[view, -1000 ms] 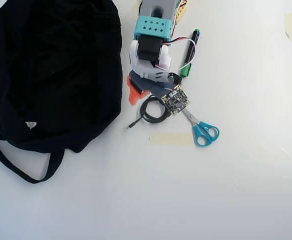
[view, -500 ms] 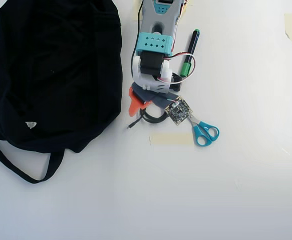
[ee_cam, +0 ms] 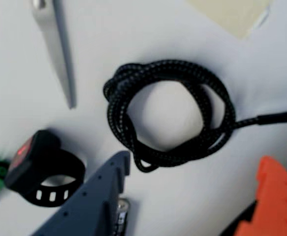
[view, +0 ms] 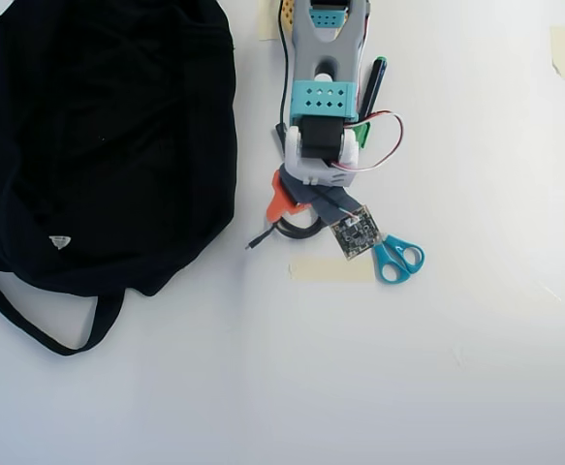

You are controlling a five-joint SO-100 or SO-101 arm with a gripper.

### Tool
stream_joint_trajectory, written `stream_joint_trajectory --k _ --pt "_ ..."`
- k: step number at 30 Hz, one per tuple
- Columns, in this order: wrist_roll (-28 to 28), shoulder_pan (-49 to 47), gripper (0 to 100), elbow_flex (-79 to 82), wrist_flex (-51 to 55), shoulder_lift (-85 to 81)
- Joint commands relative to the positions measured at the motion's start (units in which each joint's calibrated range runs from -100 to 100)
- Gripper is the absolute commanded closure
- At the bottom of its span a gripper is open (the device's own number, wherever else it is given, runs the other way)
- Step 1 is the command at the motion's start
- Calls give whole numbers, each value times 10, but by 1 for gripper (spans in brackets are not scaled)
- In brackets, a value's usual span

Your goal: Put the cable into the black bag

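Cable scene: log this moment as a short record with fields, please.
cable: coiled black braided loop, lying on the white table, ungrasped
fingers: one blue, one orange, apart, either side of the coil
black bag: left of the arm in the overhead view
nearby: scissors, black watch
cable in bag: no
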Motion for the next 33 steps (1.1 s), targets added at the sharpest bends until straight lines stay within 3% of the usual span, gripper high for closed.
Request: stream_joint_trajectory --k 1,33 --pt "-5 10 67 -23 -7 5" --pt "-33 17 67 -24 -56 40"
